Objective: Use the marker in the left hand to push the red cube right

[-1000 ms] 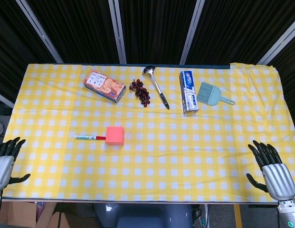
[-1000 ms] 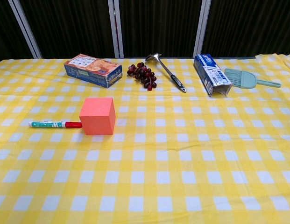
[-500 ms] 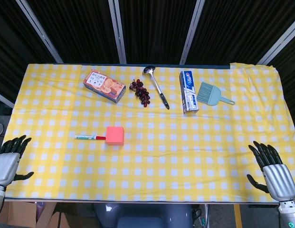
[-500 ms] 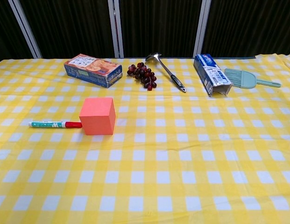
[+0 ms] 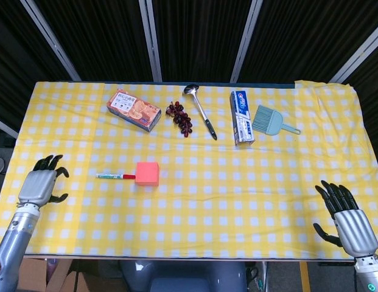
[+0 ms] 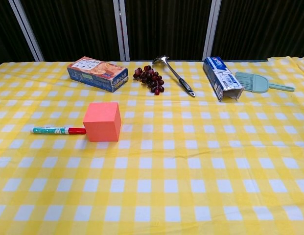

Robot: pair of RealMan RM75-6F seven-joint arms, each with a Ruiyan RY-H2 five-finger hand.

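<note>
The red cube [image 5: 147, 173] [image 6: 102, 122] sits on the yellow checked cloth, left of centre. A marker [image 5: 115, 176] [image 6: 58, 130] with a green-white barrel and red cap lies flat just left of the cube, its cap end touching or almost touching the cube. My left hand [image 5: 42, 185] hovers over the cloth's left part, well left of the marker, fingers apart and holding nothing. At the front right corner my right hand [image 5: 347, 216] is spread and empty. Neither hand shows in the chest view.
Along the back lie an orange snack box [image 5: 133, 110], a bunch of dark grapes [image 5: 180, 118], a metal ladle [image 5: 200, 111], a toothpaste box [image 5: 241, 117] and a teal hand brush [image 5: 271, 121]. The table's front edge runs just below my right hand.
My left hand has come down from the front left corner and moved forward and right over the cloth, toward the marker. The cube, marker and right hand have stayed put.
</note>
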